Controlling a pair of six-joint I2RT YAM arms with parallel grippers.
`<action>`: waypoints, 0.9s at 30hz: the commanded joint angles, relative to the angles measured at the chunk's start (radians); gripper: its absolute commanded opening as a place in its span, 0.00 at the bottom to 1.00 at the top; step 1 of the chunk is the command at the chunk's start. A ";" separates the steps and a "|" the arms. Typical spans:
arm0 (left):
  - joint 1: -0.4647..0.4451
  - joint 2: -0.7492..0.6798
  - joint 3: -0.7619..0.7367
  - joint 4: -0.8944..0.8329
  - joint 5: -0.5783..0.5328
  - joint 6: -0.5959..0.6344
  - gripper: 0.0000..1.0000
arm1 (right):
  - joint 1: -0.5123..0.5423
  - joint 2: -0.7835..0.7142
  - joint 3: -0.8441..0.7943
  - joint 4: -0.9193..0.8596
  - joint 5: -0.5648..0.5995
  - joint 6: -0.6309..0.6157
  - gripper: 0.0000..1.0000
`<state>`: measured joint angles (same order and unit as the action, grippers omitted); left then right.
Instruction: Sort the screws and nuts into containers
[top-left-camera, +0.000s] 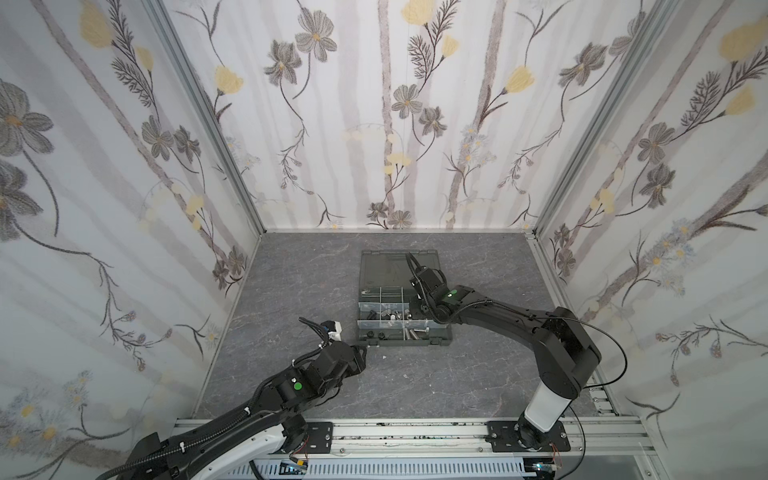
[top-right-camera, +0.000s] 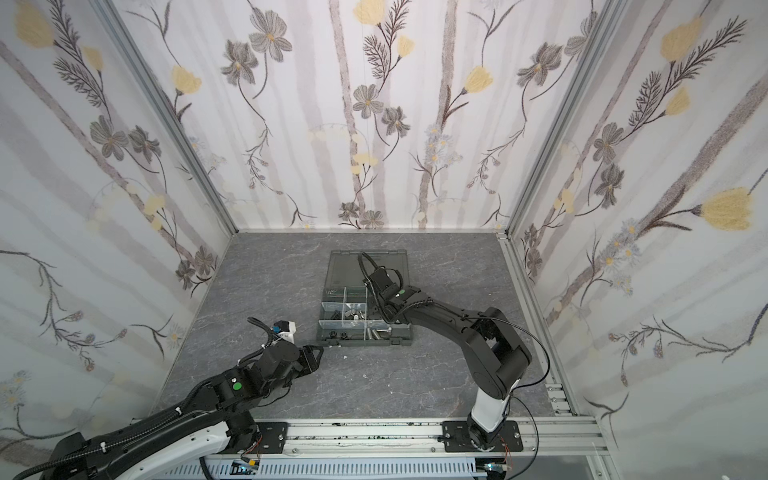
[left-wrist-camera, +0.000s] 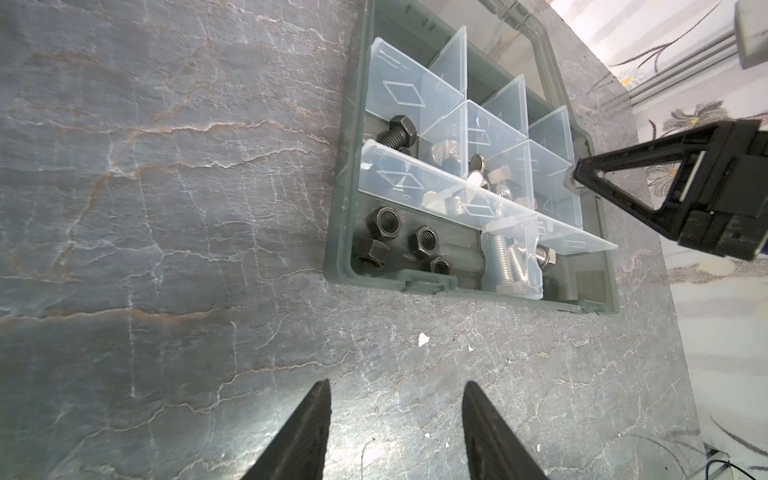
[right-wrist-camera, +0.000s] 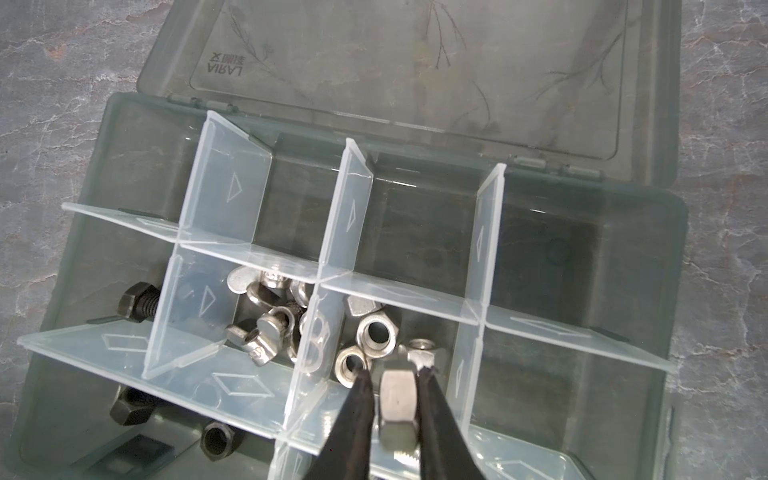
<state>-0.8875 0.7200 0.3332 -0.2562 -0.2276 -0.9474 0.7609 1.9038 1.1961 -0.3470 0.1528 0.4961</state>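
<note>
The containers are compartments of a dark grey organizer box (top-left-camera: 399, 343) (top-right-camera: 365, 343) (right-wrist-camera: 673, 291) split by pale dividers, its lid (right-wrist-camera: 415, 62) laid open behind. My right gripper (right-wrist-camera: 395, 374) (left-wrist-camera: 577, 180) hangs over the compartment of silver nuts (right-wrist-camera: 378, 332). A silver nut (right-wrist-camera: 398, 399) stands on edge between its fingers, with a thin gap on one side. Silver wing nuts (right-wrist-camera: 266, 332) fill the compartment beside it. A black screw (left-wrist-camera: 399, 133), black nuts (left-wrist-camera: 384, 222) and silver screws (left-wrist-camera: 511, 266) lie in others. My left gripper (left-wrist-camera: 397, 386) (top-left-camera: 363, 353) is open over bare table by the box's front left corner.
Small white specks (left-wrist-camera: 423, 338) lie on the grey stone-look table (top-left-camera: 299, 291) in front of the box. Floral walls close in the back and both sides. An aluminium rail (top-left-camera: 415, 432) with both arm bases runs along the front edge.
</note>
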 joint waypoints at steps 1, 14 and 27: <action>0.002 0.000 -0.002 0.026 -0.009 -0.007 0.53 | -0.002 0.006 0.008 0.040 -0.004 -0.002 0.27; 0.002 0.010 -0.001 0.037 -0.033 -0.004 0.53 | -0.006 -0.056 -0.020 0.051 0.001 0.004 0.31; 0.002 0.012 0.074 0.041 -0.151 0.066 0.53 | -0.016 -0.249 -0.094 0.081 0.080 -0.020 0.31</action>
<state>-0.8875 0.7357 0.3809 -0.2367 -0.3054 -0.9276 0.7479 1.6993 1.1122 -0.3096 0.1719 0.4957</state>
